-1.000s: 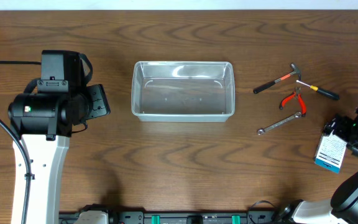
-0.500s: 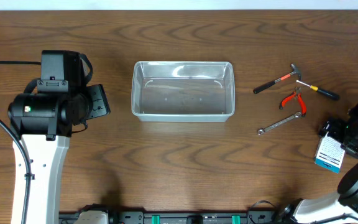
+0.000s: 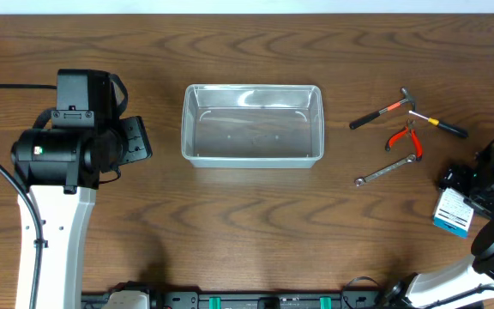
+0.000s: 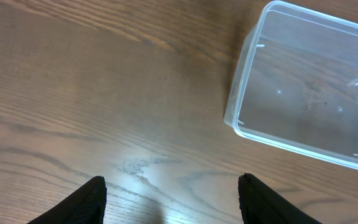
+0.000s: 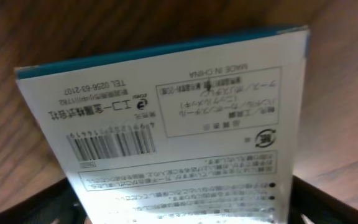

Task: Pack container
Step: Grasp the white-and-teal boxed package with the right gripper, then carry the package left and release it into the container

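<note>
The container [image 3: 253, 126], a clear rectangular bin, stands empty at the table's middle; its corner also shows in the left wrist view [image 4: 303, 87]. My left gripper [image 3: 135, 142] is open and empty left of the container, over bare wood [image 4: 169, 199]. My right gripper [image 3: 468, 184] is at the far right, over a small white-and-blue box [image 3: 454, 215]. In the right wrist view the box [image 5: 173, 118] fills the frame and lies between my two fingers [image 5: 179, 208], which sit close to its two sides. The jaws are spread wide.
Right of the container lie a hammer [image 3: 384, 110], a black-and-yellow screwdriver [image 3: 442, 126], red pliers [image 3: 404, 137] and a wrench [image 3: 388, 170]. The right table edge is close to the box.
My right gripper has moved a little left and further over the box, which has stayed nearly in place. The left arm has not moved.
</note>
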